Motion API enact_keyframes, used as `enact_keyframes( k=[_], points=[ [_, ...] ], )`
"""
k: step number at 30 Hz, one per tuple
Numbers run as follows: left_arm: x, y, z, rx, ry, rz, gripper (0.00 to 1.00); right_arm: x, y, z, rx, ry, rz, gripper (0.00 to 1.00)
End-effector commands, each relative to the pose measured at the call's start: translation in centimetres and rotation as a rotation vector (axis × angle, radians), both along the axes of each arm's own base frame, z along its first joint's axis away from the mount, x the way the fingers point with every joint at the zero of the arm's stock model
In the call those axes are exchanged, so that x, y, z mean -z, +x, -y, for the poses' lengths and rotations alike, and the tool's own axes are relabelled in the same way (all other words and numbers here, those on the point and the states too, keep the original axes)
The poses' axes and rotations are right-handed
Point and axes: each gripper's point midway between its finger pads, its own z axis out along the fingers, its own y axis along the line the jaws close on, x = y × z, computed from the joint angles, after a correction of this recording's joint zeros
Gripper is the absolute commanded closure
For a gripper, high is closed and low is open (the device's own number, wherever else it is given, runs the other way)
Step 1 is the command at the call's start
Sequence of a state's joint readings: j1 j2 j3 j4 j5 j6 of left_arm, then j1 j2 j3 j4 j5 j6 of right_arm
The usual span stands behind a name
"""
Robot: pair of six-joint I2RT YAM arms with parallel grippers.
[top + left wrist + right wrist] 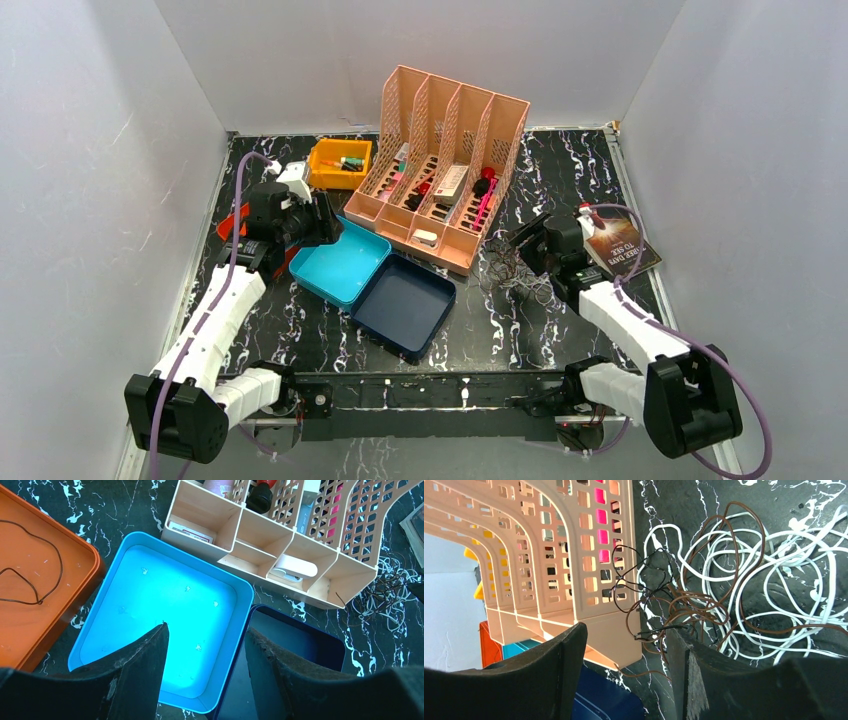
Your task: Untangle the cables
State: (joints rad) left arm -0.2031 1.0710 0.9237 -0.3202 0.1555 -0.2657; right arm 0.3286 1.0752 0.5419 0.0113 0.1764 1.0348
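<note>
Bolted along the near edge: mounting rail (430,392), one arm at either end. Farther in on the left side, left gripper (205,630) hovering over light blue tray (150,580), fingers part open, nothing between them. Touching that tray on its right-hand side, toward the near edge: dark blue tray (405,308). Hard against the left edge, orange tray (30,620), with one dark cable (55,565) lying loose in it in an open curl. Behind the trays, toward the far edge, peach file organiser (445,140) with four slots, small items in the low front compartments. Just beside its left end, by the far edge, an orange bin (322,178).

Right of centre, between organiser and right edge: the cables (744,575), a loose heap of white, brown and thin black wire on the black marbled worktop (500,340), just beside the organiser's right-hand corner. White loops widest, brown strands wound through them, black ones bunched closest to the organiser wall. Right gripper (626,632) low at the organiser side of the heap, fingers parted, a few brown and black strands crossing the gap near the tips. Cannot tell whether touching the fingers or clear of them. Near the right edge, a book (622,245) lying flat, apart from the heap.
</note>
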Motion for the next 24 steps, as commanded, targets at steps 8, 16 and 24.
enact_keyframes(
  k=[8, 16, 24],
  points=[
    [-0.7, -0.2, 0.5, 0.021, -0.023, 0.014, 0.44, -0.6, 3.0, 0.5, 0.07, -0.013, 0.088, 0.37],
    [-0.8, -0.1, 0.5, 0.024, -0.018, 0.015, 0.44, 0.5, 4.4, 0.2, 0.073, -0.019, 0.096, 0.45],
    [-0.8, -0.3, 0.5, 0.025, -0.016, 0.012, 0.44, -0.3, 5.4, 0.0, 0.055, -0.03, 0.158, 0.68]
  ],
)
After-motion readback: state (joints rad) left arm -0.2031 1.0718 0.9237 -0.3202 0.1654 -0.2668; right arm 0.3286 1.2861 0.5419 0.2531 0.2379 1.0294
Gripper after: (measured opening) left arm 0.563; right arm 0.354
